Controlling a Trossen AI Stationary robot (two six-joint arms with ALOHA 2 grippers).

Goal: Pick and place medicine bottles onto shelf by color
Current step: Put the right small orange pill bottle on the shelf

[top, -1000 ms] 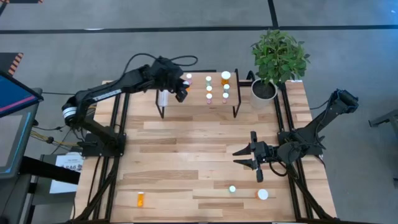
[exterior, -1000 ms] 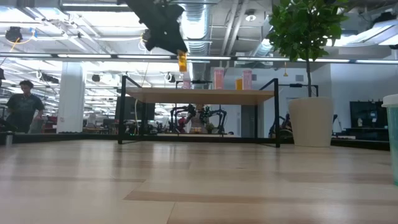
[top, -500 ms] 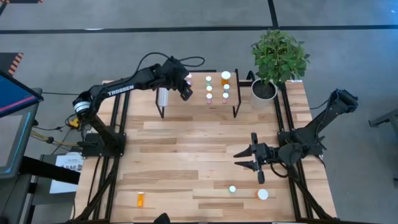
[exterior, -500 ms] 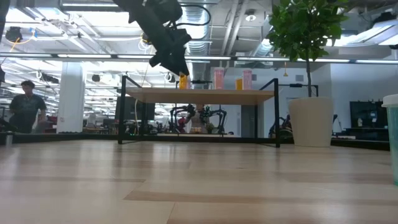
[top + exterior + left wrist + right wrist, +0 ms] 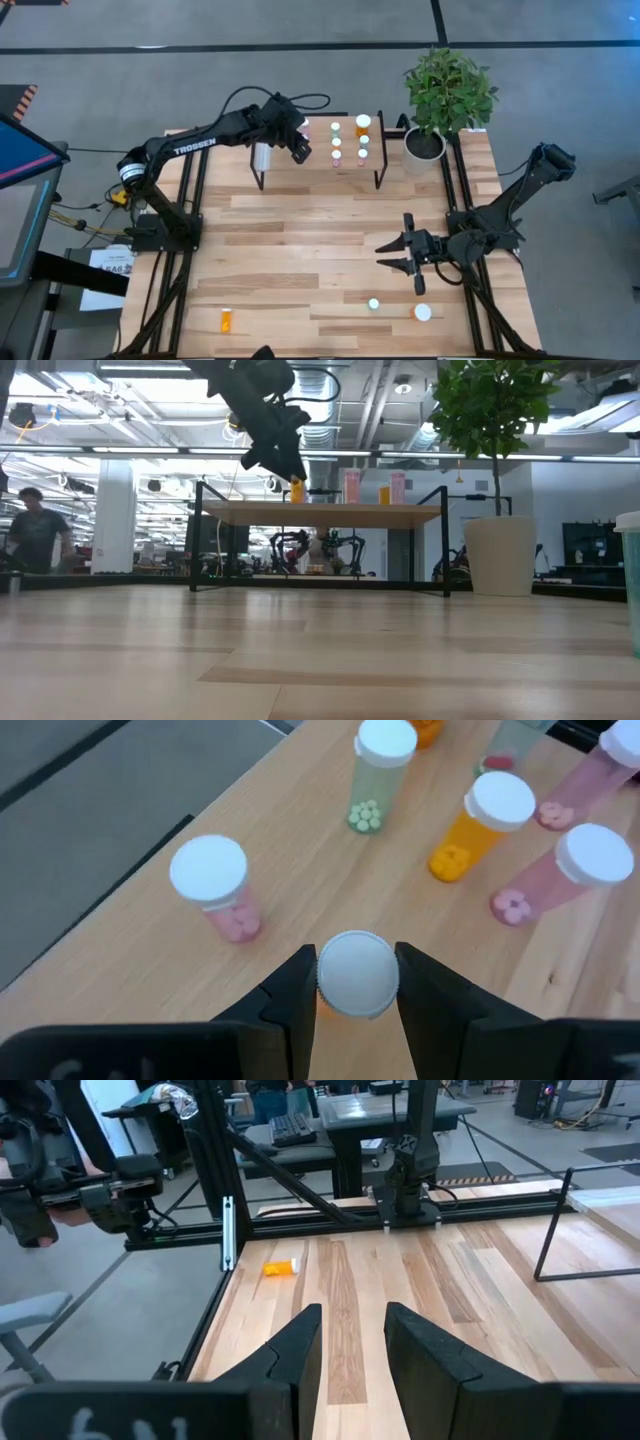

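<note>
My left gripper (image 5: 298, 143) reaches over the light-wood shelf (image 5: 318, 163) at the far side of the table and is shut on an orange medicine bottle (image 5: 296, 491) with a white cap. Several more bottles stand upright on the shelf top: a pink one (image 5: 215, 900), a green one (image 5: 377, 775), an orange one (image 5: 480, 825) and another pink one (image 5: 560, 875). My right gripper (image 5: 405, 256) hangs open over the table's right half with nothing between its fingers. My left gripper pinches the orange bottle at its white cap (image 5: 327, 976), one finger (image 5: 296, 992) on each side. The fingers slant down at it from the table's left side. The bottle stands upright, its base at the shelf top (image 5: 330, 512).
Loose on the near part of the table lie an orange bottle (image 5: 226, 320), a small white-capped bottle (image 5: 373, 304) and a larger one (image 5: 422, 313). A potted plant (image 5: 425, 145) stands beside the shelf's right end. A person (image 5: 30, 530) walks in the room behind.
My left gripper has gone down and a little toward the table's right over the shelf, carrying the orange bottle from well above the shelf top down to it. It has then slowed, still shut on the cap.
</note>
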